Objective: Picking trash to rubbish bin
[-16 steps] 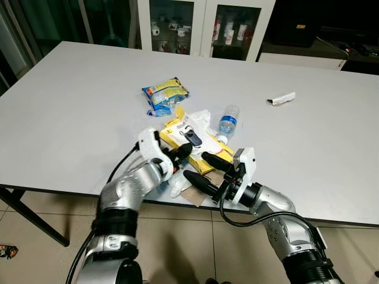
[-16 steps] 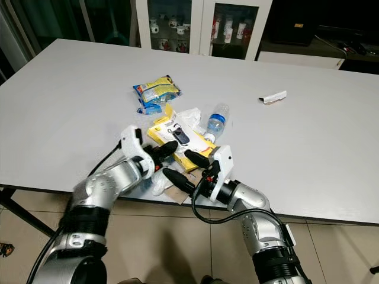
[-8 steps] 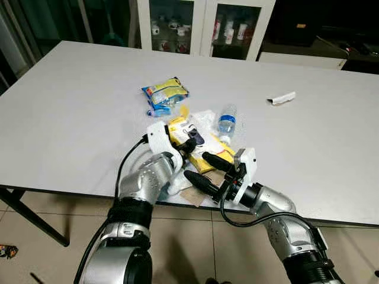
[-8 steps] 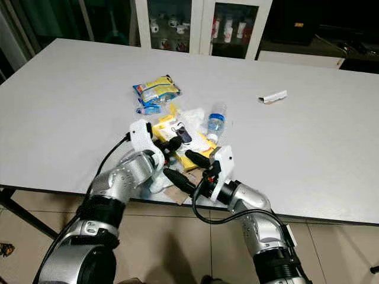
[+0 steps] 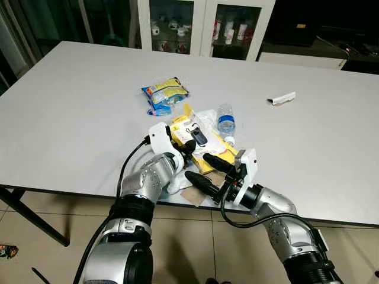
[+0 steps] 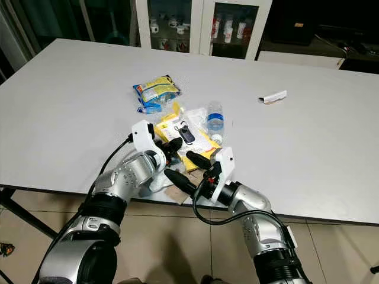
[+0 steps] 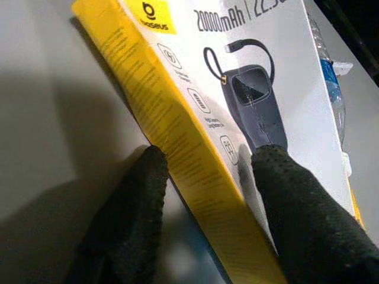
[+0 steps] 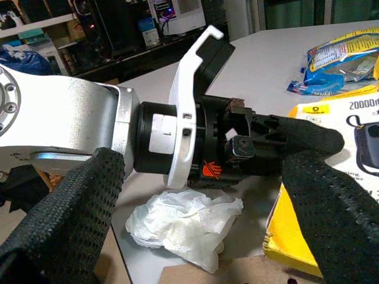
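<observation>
A yellow and white power bank box (image 5: pixel 199 137) lies tilted near the table's front edge. My left gripper (image 5: pixel 188 148) is shut on its near edge; in the left wrist view one finger (image 7: pixel 127 219) sits under the yellow side and the other (image 7: pixel 302 207) on the printed white face. My right gripper (image 5: pixel 196 166) stands open just right of it, at the table edge, its fingers (image 8: pixel 71 213) pointing at the left wrist. Beside the box lie a clear water bottle (image 5: pixel 225 120), a crumpled white tissue (image 8: pixel 186 222) and a brown cardboard scrap (image 5: pixel 192 196).
A yellow and blue snack packet (image 5: pixel 166 94) lies behind the box. A small white wrapper (image 5: pixel 282 99) sits far right on the grey table (image 5: pixel 71 112). Glass-door cabinets (image 5: pixel 204 23) stand beyond the table. Tiled floor (image 5: pixel 53 207) shows below the front edge.
My left gripper reached forward and shut on the box, which is now tilted and shifted slightly away from the edge. The bottle shifted a little. The right arm barely moved.
</observation>
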Motion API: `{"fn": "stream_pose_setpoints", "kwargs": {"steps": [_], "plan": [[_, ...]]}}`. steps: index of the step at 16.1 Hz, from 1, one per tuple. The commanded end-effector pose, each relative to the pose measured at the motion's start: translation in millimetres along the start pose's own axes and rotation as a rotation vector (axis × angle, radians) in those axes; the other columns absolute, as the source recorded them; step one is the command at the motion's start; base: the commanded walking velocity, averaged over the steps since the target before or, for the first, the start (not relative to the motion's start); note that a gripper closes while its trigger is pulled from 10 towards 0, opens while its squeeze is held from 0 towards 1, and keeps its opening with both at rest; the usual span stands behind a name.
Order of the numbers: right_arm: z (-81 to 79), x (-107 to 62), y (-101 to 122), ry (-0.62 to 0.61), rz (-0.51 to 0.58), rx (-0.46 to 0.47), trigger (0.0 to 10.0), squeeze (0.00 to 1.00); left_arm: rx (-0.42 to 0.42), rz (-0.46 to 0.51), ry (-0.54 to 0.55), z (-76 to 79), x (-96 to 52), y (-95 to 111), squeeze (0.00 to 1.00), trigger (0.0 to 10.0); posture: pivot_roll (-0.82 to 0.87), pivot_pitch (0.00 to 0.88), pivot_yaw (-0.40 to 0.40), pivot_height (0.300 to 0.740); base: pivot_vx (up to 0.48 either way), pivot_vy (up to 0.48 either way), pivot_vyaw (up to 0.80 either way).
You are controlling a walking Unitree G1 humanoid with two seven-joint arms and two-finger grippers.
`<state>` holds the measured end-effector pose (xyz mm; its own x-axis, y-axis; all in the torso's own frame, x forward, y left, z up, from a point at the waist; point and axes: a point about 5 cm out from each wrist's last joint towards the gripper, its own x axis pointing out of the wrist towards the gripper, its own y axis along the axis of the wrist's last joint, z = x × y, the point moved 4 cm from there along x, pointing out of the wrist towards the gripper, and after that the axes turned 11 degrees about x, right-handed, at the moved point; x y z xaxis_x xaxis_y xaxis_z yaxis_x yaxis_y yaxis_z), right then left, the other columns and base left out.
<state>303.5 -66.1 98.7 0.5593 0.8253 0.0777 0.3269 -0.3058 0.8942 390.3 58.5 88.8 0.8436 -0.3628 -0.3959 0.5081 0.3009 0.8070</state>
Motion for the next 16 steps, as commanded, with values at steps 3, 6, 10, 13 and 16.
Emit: {"fn": "stream_pose_setpoints", "kwargs": {"steps": [3, 6, 10, 13, 16], "plan": [[1.8, -2.5, 6, -0.013, 0.017, -0.009, 10.0, 0.0, -0.003, -0.015, -0.026, 6.9, 2.0, 0, 0.0, 0.0, -0.01, 0.036, -0.031, 0.74, 0.0, 0.0, 0.0], [2.3, -2.5, 6, -0.014, 0.015, -0.009, 10.0, 0.0, -0.004, -0.007, -0.033, 8.5, 2.0, 2, 0.0, 0.0, -0.01, 0.034, -0.031, 0.74, 0.0, 0.0, 0.0], [2.9, -2.4, 5, -0.014, 0.013, -0.009, 10.0, 0.0, 0.012, 0.047, -0.042, 10.2, -0.2, 14, 0.0, 0.0, -0.01, 0.031, -0.032, 0.74, 0.0, 0.0, 0.0], [3.9, -2.2, 4, -0.017, 0.011, -0.006, 10.0, 0.0, 0.043, 0.261, -0.094, 20.1, -12.8, 53, 0.0, 0.0, 0.0, 0.03, -0.032, 0.74, 0.0, 0.0, 0.0], [5.8, -1.7, 3, -0.022, 0.008, -0.004, 10.0, 0.0, 0.08, 0.5, -0.113, 23.9, -36.4, 94, 0.0, 6.5, 0.0, 0.024, -0.033, 0.74, 0.0, 0.0, 0.0]]}}
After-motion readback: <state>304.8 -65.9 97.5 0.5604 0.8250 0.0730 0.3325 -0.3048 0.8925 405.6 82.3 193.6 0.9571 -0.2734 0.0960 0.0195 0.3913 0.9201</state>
